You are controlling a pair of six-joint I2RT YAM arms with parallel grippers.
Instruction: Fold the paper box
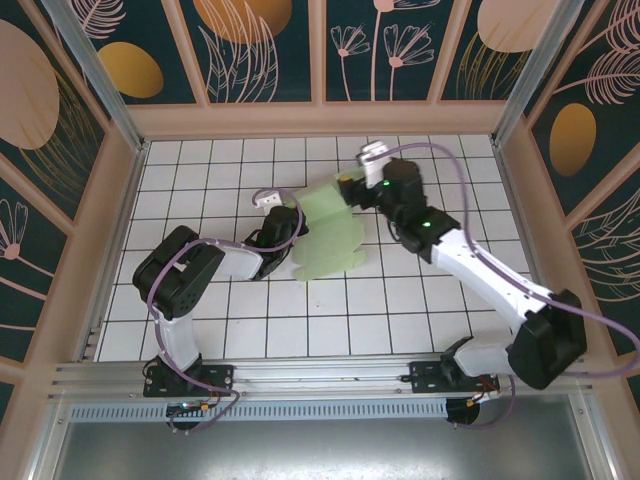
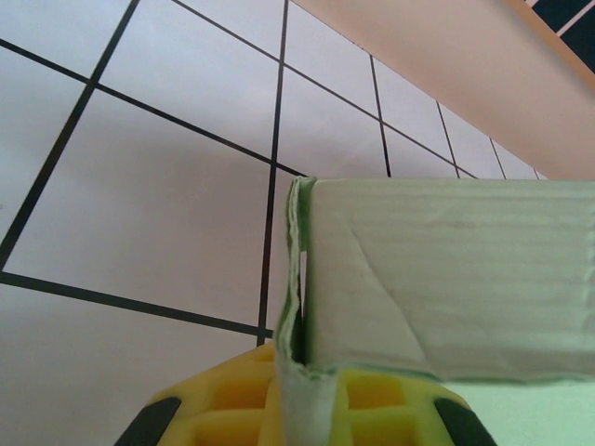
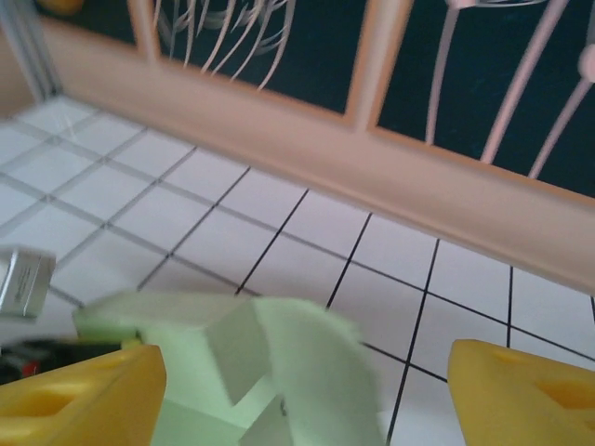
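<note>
The paper box is a pale mint-green card, partly folded, with flaps raised above the tiled floor in the middle of the top view. My left gripper holds its left edge. In the left wrist view the yellow fingers are shut on a folded card edge that stands upright. My right gripper hovers at the card's far right corner. Its yellow fingers are spread wide, with the blurred green flaps lying low between them, touching neither.
White tiled floor with black grid lines, ringed by a low wooden kerb and dark patterned walls. An aluminium rail runs along the near edge by the arm bases. The left wrist's white camera housing shows beside the card.
</note>
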